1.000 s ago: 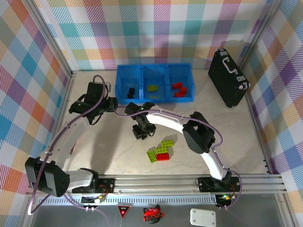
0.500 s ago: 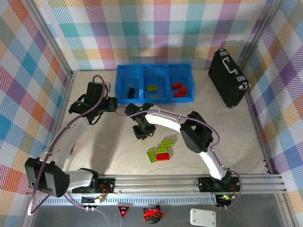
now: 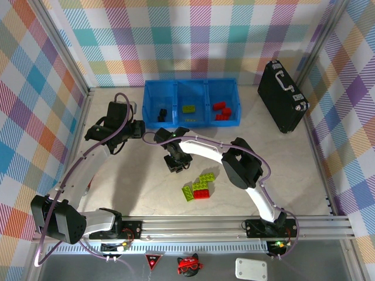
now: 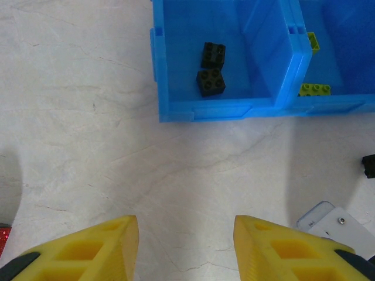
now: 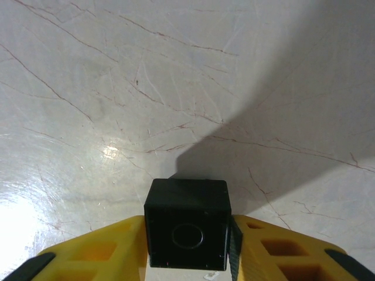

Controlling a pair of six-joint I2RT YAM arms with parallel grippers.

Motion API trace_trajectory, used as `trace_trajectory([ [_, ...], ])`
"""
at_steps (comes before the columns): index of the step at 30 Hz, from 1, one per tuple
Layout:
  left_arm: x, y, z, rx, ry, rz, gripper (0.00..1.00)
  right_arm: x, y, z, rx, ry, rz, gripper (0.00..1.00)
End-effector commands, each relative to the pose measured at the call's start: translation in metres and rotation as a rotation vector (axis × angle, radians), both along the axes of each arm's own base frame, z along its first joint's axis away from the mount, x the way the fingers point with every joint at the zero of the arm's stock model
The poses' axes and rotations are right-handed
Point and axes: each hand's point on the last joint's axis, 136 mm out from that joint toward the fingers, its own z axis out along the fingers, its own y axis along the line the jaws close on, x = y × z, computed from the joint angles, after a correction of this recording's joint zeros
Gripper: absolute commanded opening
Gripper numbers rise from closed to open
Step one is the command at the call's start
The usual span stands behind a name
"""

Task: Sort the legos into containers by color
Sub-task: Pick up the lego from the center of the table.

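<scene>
Grip isn't settled yet: the right gripper (image 5: pixel 187 240) is still closing on a black lego brick (image 5: pixel 187 219) at the middle of the table (image 3: pixel 135 175). Lift straight up before travelling, then release over the left compartment of the blue bins (image 3: pixel 193 123), where two black bricks (image 4: pixel 211 82) lie. The left gripper (image 4: pixel 186 237) hangs part open and empty beside that compartment, so steer clear of it. Green and red bricks (image 3: pixel 199 187) wait nearer the table's front edge.

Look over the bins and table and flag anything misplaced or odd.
Nothing stands out. The containers hold one color each: black legos left, green legos middle, red legos right. A cluster of unsorted legos lies on the table.
</scene>
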Motion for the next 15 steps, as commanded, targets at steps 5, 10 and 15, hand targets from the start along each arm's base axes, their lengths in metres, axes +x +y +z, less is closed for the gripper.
trace_trajectory([
  [5,-0.003,0.0,0.005,-0.03,-0.017,0.002,0.47,-0.001,0.008,0.001,0.007,0.002,0.005,0.35],
  [10,-0.004,0.001,0.006,-0.027,-0.023,0.005,0.47,0.007,0.014,0.018,0.046,-0.048,0.002,0.34],
  [15,-0.005,0.003,0.009,-0.024,-0.037,0.012,0.47,0.026,0.02,0.039,0.077,-0.119,-0.008,0.34],
])
